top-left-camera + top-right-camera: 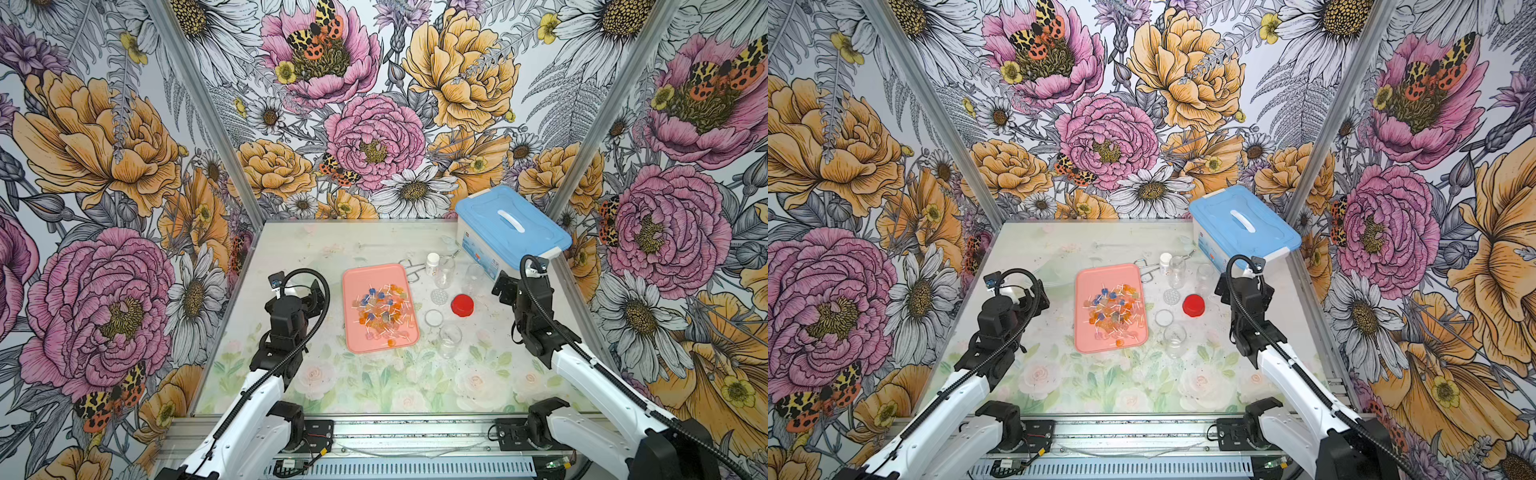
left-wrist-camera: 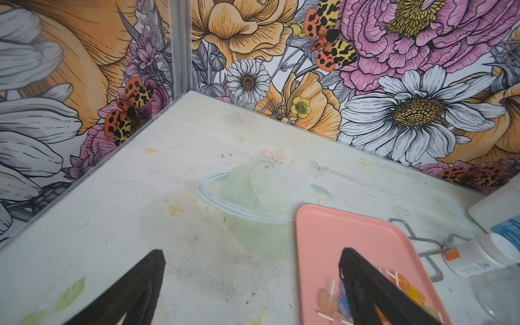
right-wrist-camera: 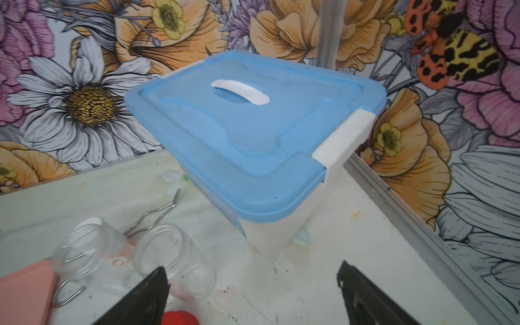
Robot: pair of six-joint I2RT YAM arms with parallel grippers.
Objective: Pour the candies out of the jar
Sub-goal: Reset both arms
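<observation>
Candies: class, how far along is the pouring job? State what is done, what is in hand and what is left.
Done: the candies lie heaped on the pink tray, and the clear jar beside it looks empty. In hand: nothing; the left jaws and the right jaws stand open, holding nothing. Left: apparently nothing, since no jar in view shows candies.

White box (image 3: 284,233) with blue lid (image 3: 253,135): sitting on the pale surface (image 3: 365,267) in the corner of the flowered walls, white handle (image 3: 240,91) lying on top. Clear jars (image 3: 168,250), open-mouthed: sitting side by side near the box, a bent wire clip (image 3: 152,216) lying just beside them. Pink tray (image 3: 25,292) corner and red cap (image 3: 180,318): showing at the frame's edge. Right claw (image 3: 251,268): hanging with jaws spread wide, gripping nothing.
</observation>
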